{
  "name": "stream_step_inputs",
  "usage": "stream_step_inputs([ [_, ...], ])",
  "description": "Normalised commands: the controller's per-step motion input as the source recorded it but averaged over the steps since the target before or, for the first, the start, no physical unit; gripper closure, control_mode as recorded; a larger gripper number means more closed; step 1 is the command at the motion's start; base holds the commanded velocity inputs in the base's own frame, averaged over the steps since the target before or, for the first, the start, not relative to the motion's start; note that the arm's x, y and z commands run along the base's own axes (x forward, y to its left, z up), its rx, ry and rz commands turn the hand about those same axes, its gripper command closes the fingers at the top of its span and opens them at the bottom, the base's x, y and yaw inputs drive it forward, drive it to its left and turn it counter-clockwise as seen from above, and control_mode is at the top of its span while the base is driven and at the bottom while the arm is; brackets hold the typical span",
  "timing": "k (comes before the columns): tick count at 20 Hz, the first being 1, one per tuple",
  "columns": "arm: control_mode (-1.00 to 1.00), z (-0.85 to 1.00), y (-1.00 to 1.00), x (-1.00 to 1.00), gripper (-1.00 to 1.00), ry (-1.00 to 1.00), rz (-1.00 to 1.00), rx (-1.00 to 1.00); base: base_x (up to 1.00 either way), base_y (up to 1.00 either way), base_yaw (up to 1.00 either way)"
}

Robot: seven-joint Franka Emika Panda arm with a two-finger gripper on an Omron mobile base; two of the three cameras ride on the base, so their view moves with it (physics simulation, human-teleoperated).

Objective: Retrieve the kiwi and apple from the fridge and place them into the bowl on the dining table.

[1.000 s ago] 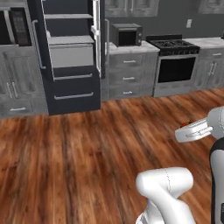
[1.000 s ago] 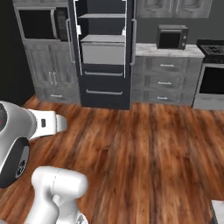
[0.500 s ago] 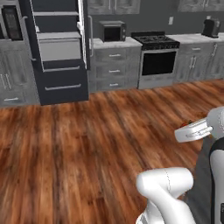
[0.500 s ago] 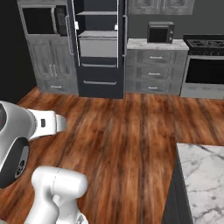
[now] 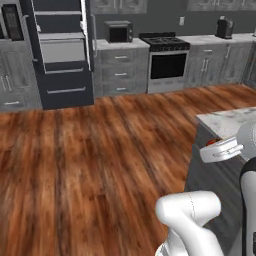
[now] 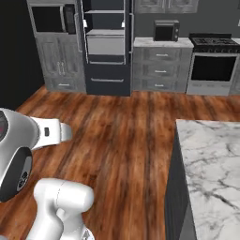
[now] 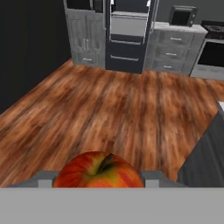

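Apple was out of fridge, clamped between gripper fingers, carried over wood floor. Fridge doors stood open, well behind. Dining table corner was coming up at right. Guessing apple half done-ish; drop into bowl left, kiwi status unknown.

Marble tabletop over the wood floor.
We see its white, grey-veined top bare where visible, its grey base standing on the planks.

My pincer held glossy red apple. Floor at 12 o'clock was polished wood. Dining table looked smooth veined marble.
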Motion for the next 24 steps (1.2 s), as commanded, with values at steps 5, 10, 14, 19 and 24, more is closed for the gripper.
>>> stream_step_inputs([
  [5, 1.0, 0.0, 0.0, 0.0, 1.0, 0.0, 0.0, 0.0, -1.0, -0.06, 0.0],
  [10, 1.0, 0.0, 0.0, 0.0, 1.0, 0.0, 0.0, 0.0, -0.96, -0.19, -0.02],
  [14, 1.0, 0.0, 0.0, 0.0, 1.0, 0.0, 0.0, 0.0, -0.81, -0.38, -0.06],
  [19, 1.0, 0.0, 0.0, 0.0, 1.0, 0.0, 0.0, 0.0, -0.37, -0.59, -0.07],
  [24, 1.0, 0.0, 0.0, 0.0, 1.0, 0.0, 0.0, 0.0, 0.14, -0.87, -0.04],
])
